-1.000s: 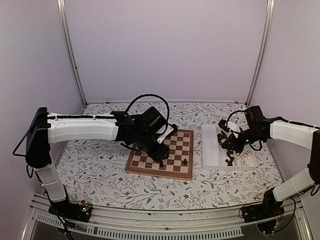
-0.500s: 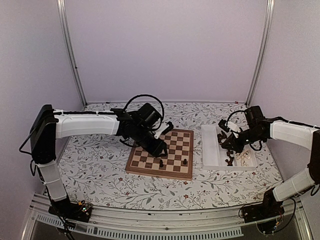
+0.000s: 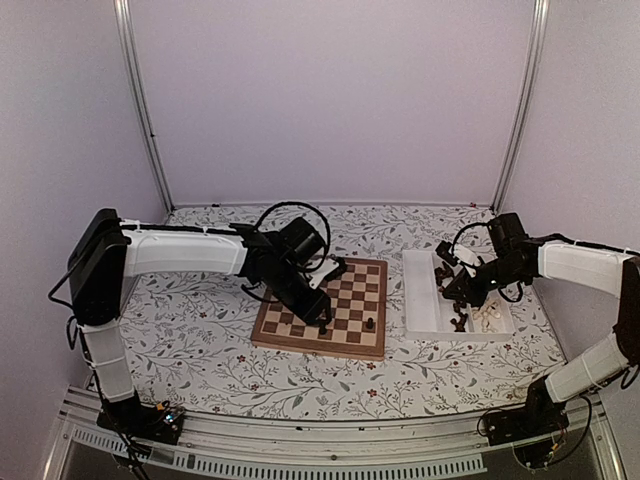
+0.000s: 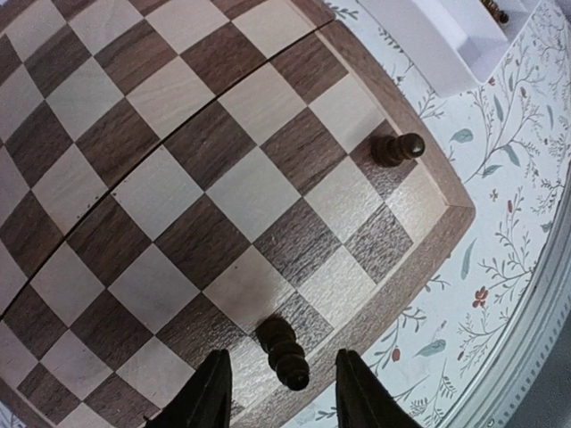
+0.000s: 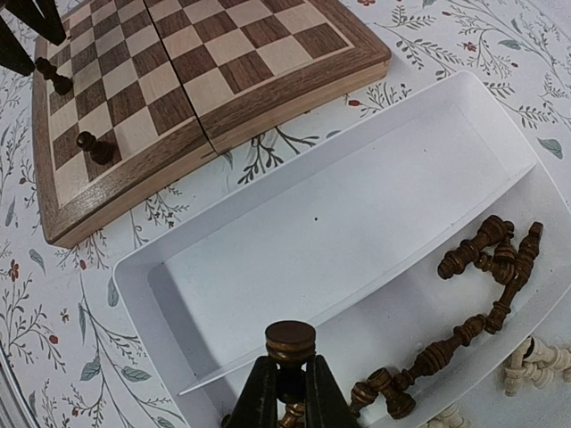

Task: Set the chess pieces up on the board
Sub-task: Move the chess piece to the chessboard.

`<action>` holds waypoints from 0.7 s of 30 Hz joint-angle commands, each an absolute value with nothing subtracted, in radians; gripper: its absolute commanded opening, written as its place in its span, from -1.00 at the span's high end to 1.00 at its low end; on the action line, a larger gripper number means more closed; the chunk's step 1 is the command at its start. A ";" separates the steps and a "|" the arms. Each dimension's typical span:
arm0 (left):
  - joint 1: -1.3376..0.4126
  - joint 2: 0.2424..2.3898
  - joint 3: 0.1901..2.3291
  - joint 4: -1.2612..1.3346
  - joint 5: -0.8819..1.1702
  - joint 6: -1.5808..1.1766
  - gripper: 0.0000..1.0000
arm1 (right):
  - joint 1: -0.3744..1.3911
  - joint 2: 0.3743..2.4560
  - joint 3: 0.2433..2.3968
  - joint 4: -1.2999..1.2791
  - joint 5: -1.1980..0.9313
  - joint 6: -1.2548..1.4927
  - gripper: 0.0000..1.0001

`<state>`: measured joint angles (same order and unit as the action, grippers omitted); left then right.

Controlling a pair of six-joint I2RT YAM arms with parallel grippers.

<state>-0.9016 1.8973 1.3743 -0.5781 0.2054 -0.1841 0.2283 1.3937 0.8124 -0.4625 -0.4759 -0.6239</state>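
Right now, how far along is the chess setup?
Done: two dark pieces stand on the board. In hand: the right gripper holds a dark piece over the tray; the open left gripper straddles one placed piece. Left: dark and cream pieces lying in the tray.

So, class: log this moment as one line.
left pincer: open, astride pawn on board | right pincer: shut on dark piece over tray
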 commanded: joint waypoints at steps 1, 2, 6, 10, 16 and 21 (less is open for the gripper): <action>-0.908 1.921 1.370 -0.601 0.202 -0.167 0.21 | 0.231 1.401 0.822 -0.463 -0.469 -0.617 0.81; -0.908 1.925 1.370 -0.602 0.199 -0.167 0.24 | 0.231 1.401 0.822 -0.463 -0.469 -0.617 0.81; -0.917 1.941 1.377 -0.613 0.178 -0.162 0.38 | 0.231 1.399 0.822 -0.465 -0.469 -0.615 0.81; -0.943 1.951 1.403 -0.632 0.150 -0.155 0.59 | 0.231 1.399 0.822 -0.464 -0.468 -0.615 0.81; -0.981 1.941 1.431 -0.649 0.129 -0.152 0.71 | 0.231 1.399 0.822 -0.465 -0.468 -0.615 0.81; -1.001 1.947 1.446 -0.652 0.126 -0.153 0.73 | 0.231 1.398 0.822 -0.465 -0.469 -0.615 0.81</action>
